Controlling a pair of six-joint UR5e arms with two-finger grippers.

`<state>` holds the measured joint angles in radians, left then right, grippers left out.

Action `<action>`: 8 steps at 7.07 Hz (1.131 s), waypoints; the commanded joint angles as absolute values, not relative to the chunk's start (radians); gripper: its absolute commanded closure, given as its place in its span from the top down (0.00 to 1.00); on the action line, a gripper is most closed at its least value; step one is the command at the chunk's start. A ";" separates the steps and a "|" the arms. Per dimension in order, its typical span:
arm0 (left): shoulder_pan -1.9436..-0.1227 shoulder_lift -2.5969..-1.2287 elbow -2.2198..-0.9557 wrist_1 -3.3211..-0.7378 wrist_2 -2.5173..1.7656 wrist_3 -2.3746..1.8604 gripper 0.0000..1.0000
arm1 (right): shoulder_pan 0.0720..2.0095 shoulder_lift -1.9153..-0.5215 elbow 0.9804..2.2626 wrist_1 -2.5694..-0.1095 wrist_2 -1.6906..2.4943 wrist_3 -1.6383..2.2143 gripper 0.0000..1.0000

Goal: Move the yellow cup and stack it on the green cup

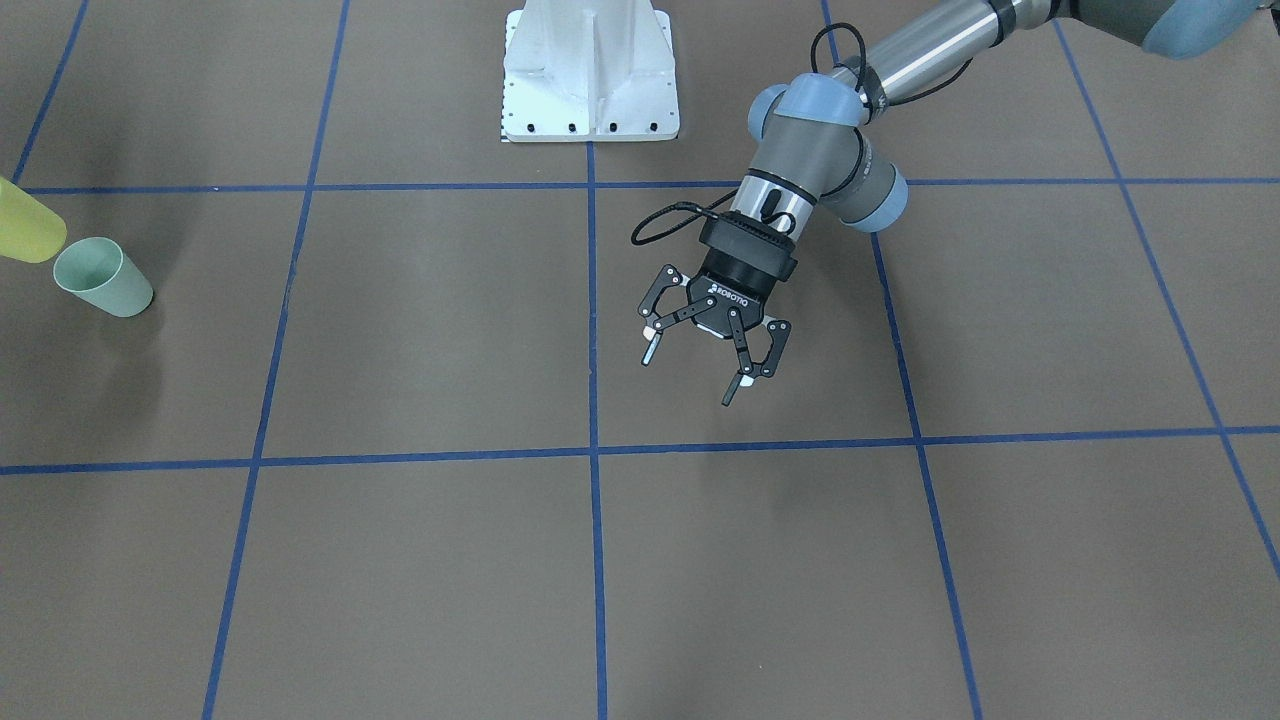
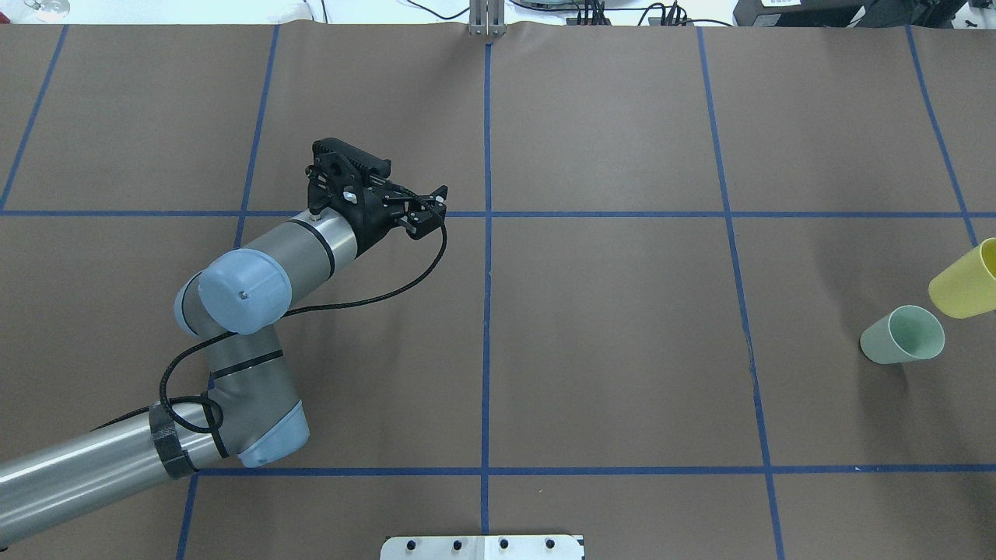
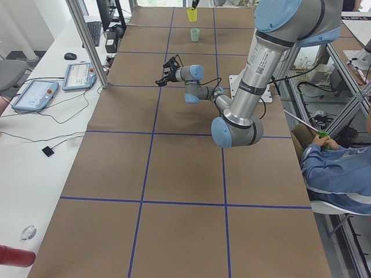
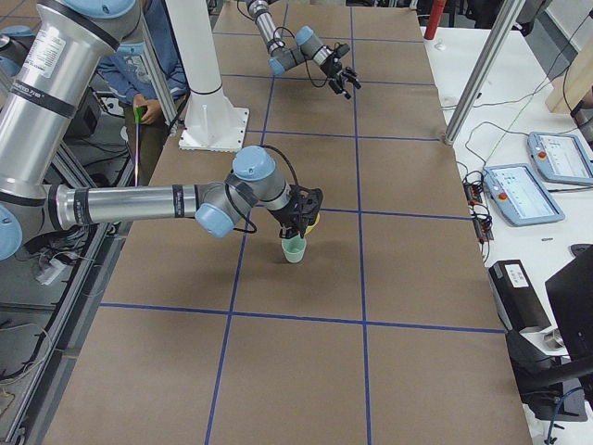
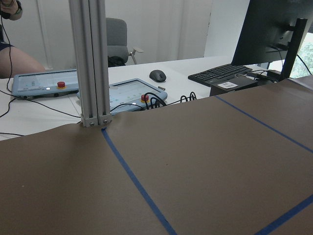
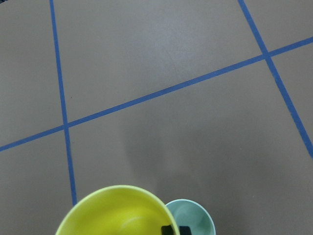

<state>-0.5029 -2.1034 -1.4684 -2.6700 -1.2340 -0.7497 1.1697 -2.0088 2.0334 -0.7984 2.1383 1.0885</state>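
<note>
Right gripper [image 4: 303, 211] clasps the yellow cup [image 2: 969, 284], raised beside the green cup [image 2: 903, 336] well in from the worktop's [image 2: 622, 350] edges; centre it over that mouth, then lower straight. Left gripper [image 1: 690, 372] gapes empty.

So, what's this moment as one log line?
right gripper: holds yellow cup raised beside green cup | left gripper: open, empty | stack: not done

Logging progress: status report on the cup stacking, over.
Left pincer open, empty, mid-table. Right pincer grips yellow cup at rim, tilted beside green cup, not stacked. Nothing between them.
</note>
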 commanded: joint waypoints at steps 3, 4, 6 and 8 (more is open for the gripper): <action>-0.503 -2.098 -1.466 -2.669 -1.241 -0.807 0.99 | 1.067 -2.006 1.979 -0.736 2.100 1.091 0.00; -0.503 -2.097 -1.466 -2.669 -1.241 -0.807 0.99 | 1.049 -2.008 1.976 -0.736 2.094 1.091 0.00; -0.503 -2.097 -1.466 -2.669 -1.241 -0.807 0.99 | 1.045 -2.022 1.968 -0.736 2.092 1.081 0.00; -0.502 -2.097 -1.468 -2.671 -1.241 -0.808 0.99 | 1.039 -2.025 1.959 -0.736 2.083 1.080 0.00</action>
